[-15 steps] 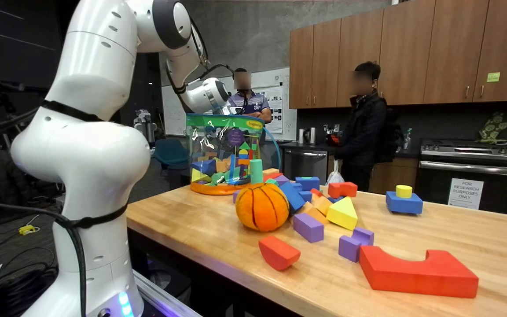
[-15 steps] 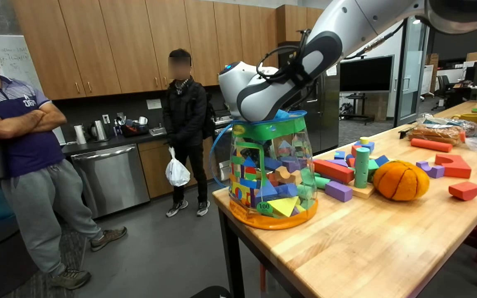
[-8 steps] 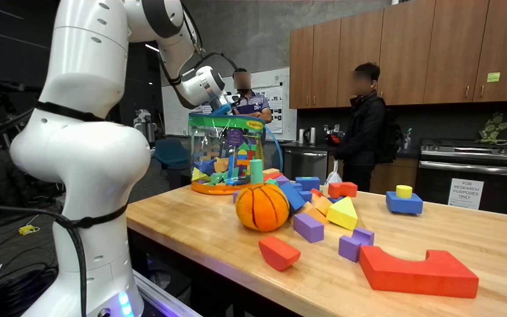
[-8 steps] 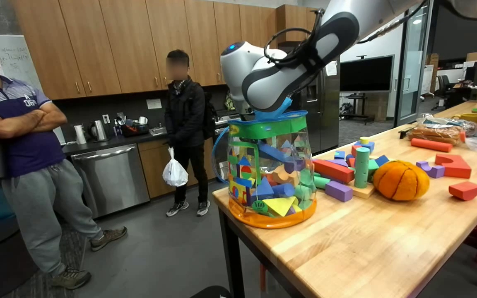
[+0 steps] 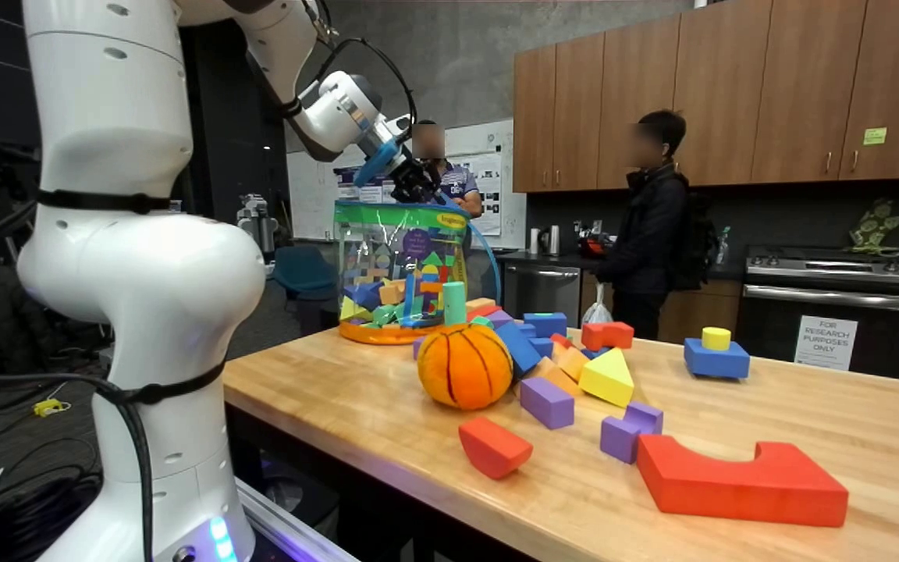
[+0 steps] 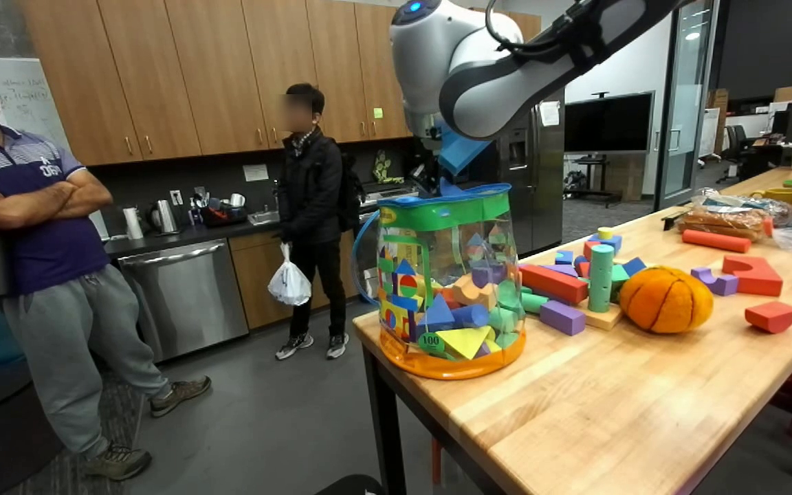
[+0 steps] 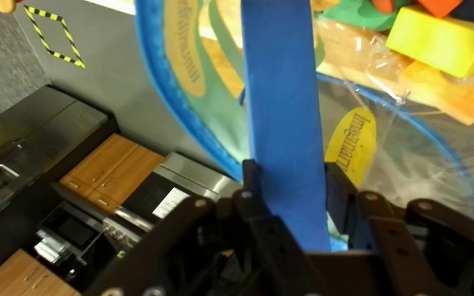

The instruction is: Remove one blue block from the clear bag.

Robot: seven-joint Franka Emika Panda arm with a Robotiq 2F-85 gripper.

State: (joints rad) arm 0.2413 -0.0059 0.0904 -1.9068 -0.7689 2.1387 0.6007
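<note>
The clear bag stands upright near the table's end in both exterior views (image 5: 364,242) (image 6: 458,218), with a green band and blue rim on top and many coloured blocks inside. Its blue rim also shows in the wrist view (image 7: 175,98). My gripper (image 5: 418,187) is just above the bag's opening; it also shows in an exterior view (image 6: 427,177). In the wrist view the gripper (image 7: 291,168) is shut on a long blue block (image 7: 284,90), with a finger on each side. In an exterior view a small part of the blue block (image 6: 448,188) shows at rim level.
An orange ball (image 5: 465,367) and a pile of blocks stand beside the bag. A green cylinder (image 6: 600,278) stands upright there. A red arch (image 5: 746,480) and a red half-round block (image 5: 495,449) lie nearer the table's front. Two people stand behind the table.
My gripper has risen out of the bag with the blue block. Earlier the block showed through the bag's side; now it is up at the rim. The bag stayed upright.
</note>
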